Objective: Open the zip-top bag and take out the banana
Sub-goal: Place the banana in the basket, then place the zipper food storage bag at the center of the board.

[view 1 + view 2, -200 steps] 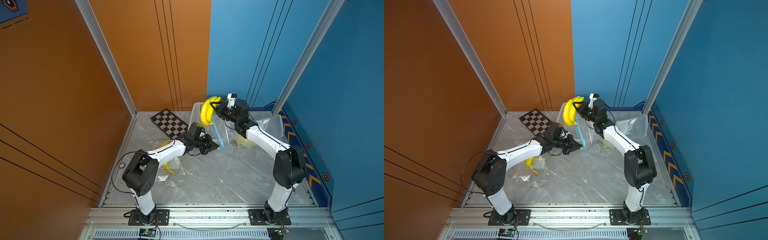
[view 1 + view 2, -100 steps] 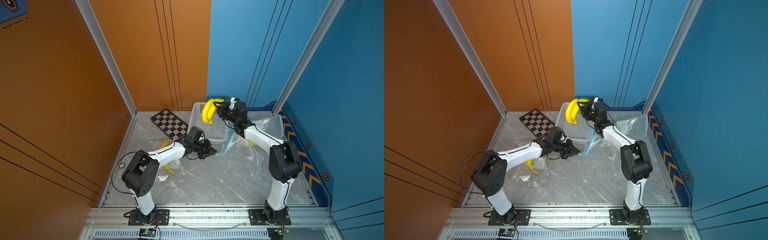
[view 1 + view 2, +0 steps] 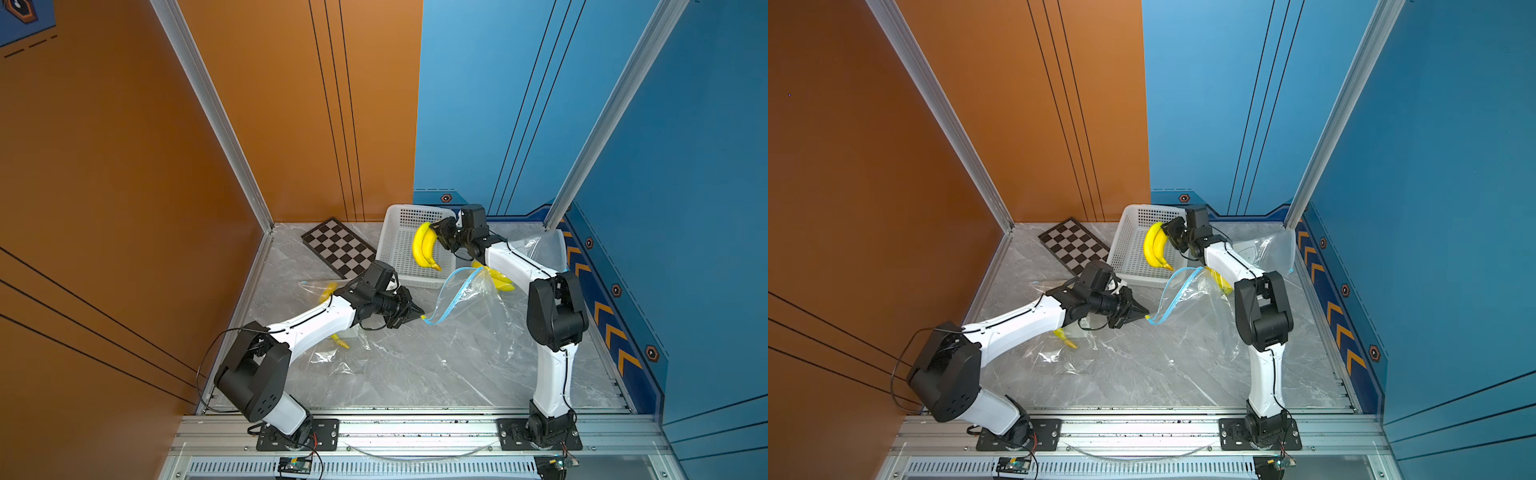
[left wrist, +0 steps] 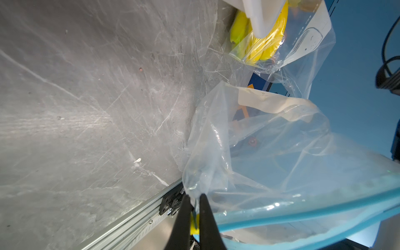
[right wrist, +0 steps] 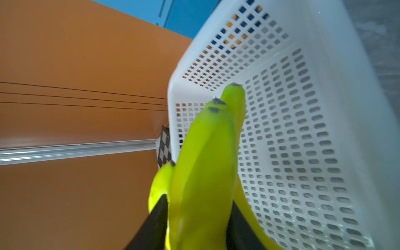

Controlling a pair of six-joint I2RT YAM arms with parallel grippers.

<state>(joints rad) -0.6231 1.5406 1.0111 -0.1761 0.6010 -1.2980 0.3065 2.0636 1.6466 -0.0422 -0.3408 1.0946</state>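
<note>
**Left fingers** (image 3: 415, 311): pressed together, pinching the yellow tab at one end of the blue zip strip of the zip-top bag (image 3: 469, 303). In the left wrist view the tab and strip sit directly between the two tips. The bag mouth stands open in a loop. The rest of the film sags onto the table (image 3: 415, 374) between the two arms.

**Right fingers** (image 3: 436, 227): located at the free-tip end of the banana (image 3: 424, 249), a yellow bunch wholly outside the zip-top bag and well apart from its mouth. In both top views the bunch hangs down from the fingers over the white basket (image 3: 415, 206) at the far side of the table. In the right wrist view one finger lies along each side of the bunch (image 5: 203, 162), close against it. They have held it up; whether they now clamp it or only flank it cannot be told.

**Other items:** a bagged bunch (image 3: 500, 281) lies beside the right arm, and another bagged fruit (image 3: 341, 343) lies under the left arm
</note>
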